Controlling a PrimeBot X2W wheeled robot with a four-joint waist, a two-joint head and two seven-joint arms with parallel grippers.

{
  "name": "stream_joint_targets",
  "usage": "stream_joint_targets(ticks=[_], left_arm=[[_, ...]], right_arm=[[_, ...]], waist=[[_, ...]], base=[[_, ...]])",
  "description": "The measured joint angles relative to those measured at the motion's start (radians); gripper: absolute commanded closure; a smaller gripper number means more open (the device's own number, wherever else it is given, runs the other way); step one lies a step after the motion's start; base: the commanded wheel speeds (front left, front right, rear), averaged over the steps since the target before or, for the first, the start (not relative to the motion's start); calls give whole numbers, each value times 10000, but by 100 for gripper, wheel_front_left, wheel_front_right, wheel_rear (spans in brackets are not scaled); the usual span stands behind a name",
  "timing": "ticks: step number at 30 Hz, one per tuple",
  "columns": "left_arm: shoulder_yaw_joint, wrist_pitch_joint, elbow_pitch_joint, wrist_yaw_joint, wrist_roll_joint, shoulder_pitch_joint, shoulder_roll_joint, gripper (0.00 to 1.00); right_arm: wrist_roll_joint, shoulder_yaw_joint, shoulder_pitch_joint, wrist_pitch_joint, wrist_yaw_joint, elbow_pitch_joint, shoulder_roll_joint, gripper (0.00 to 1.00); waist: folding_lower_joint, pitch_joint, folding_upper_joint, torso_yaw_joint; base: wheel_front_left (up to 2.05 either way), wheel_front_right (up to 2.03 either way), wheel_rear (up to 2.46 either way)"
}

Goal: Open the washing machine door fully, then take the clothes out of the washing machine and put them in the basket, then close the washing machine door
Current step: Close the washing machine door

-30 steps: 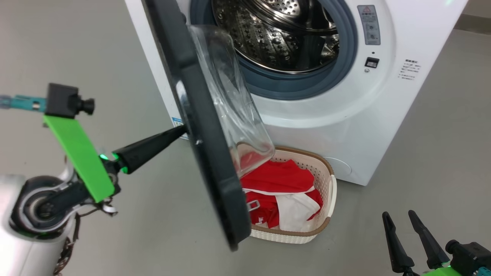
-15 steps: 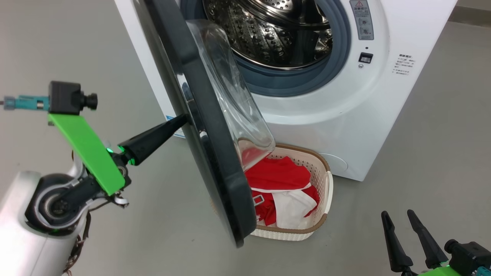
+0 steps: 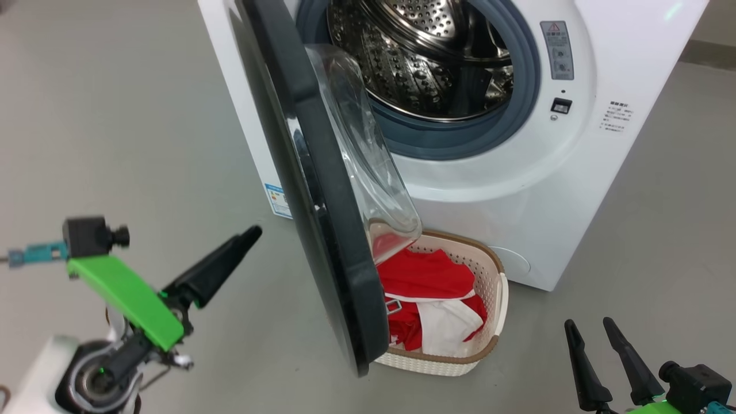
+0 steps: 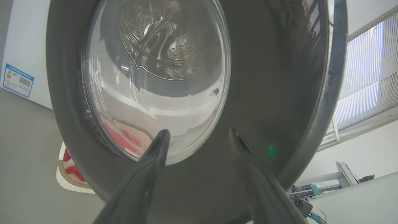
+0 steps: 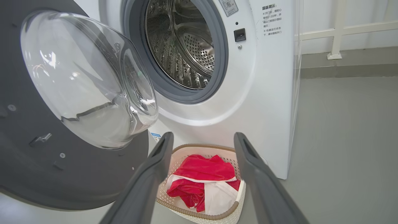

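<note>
Our left gripper (image 3: 248, 236) sits at 8 o'clock in the head view. Its fingers are spread apart and empty, and their tips point toward 2 o'clock at the washing machine door (image 3: 322, 230), near its black rim but not touching it. Our right gripper (image 3: 589, 325) sits at 5 o'clock, fingers likewise parted and holding nothing. The door stands partly open, edge-on to us, with its glass bowl facing the washing machine (image 3: 506, 190). At 6 o'clock from the steel drum (image 3: 425, 63), the clothes (image 3: 425, 276) lie in the basket (image 3: 495, 299) on the floor just in front of the machine.
</note>
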State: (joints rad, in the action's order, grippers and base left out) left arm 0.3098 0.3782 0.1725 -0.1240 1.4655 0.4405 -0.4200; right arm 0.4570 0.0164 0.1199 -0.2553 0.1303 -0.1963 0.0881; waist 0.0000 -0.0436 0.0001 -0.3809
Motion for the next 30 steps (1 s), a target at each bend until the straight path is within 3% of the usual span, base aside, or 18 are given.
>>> stream_joint_targets(ticks=[10,30], left_arm=[[161,-1365,257,0,44,-1533,-40,0],[372,-4349,1321,0,324,-3057,679,0]], right_arm=[[0,240,30,0,0,-29,-36,0],[0,566,-10,0,0,-140,42,0]], waist=[[0,230,0,-312],[-1,9,0,-450]], base=[[0,0,0],[0,0,0]])
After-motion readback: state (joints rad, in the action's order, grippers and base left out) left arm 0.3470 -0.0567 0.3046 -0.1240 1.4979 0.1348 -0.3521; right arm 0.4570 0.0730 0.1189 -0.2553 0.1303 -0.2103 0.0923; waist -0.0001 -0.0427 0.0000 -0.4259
